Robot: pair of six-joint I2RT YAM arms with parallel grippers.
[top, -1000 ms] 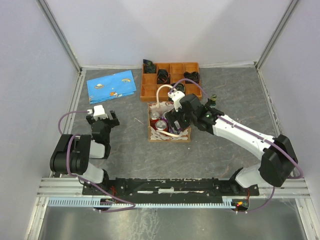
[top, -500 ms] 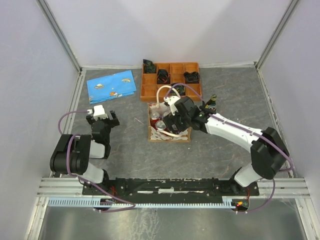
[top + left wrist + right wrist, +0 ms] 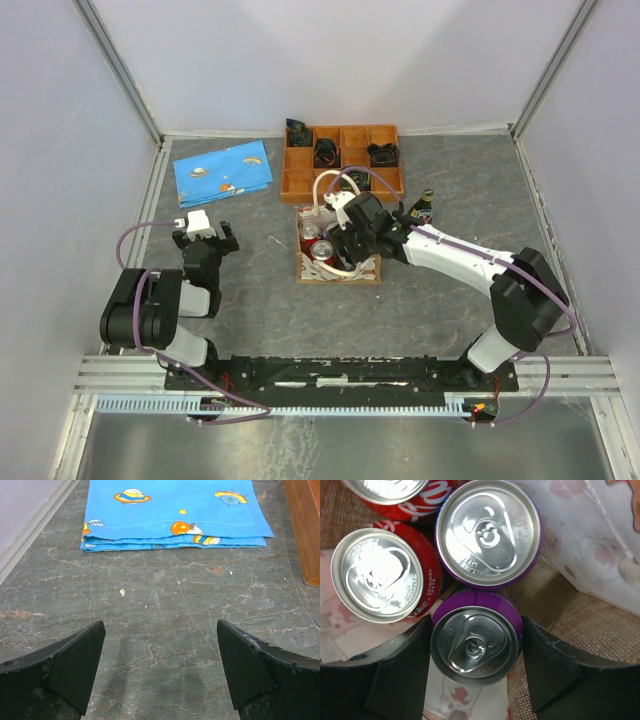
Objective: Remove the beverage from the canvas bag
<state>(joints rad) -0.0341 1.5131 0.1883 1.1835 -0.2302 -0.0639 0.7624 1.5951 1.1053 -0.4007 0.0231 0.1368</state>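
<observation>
- Purple can (image 3: 472, 647): upright inside canvas bag (image 3: 592, 625), packed among neighbouring cans (image 3: 385, 580).
- Right gripper (image 3: 476, 630): fingers pressed against its sides; grasp step.
- Left gripper (image 3: 160, 625): wide, idle.
- Next: probably the right gripper opens again.

Overhead camera faces down over the whole desk (image 3: 250, 290); left wrist skims it low; right wrist looks closely into the canvas bag (image 3: 600, 625).

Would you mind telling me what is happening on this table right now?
The right gripper is down inside the cream-white canvas bag, its fingers pressed against both sides of a purple drink can, beside another purple can and two red ones. The can is not yet lifted. The left gripper hangs open over the grey table.
</observation>
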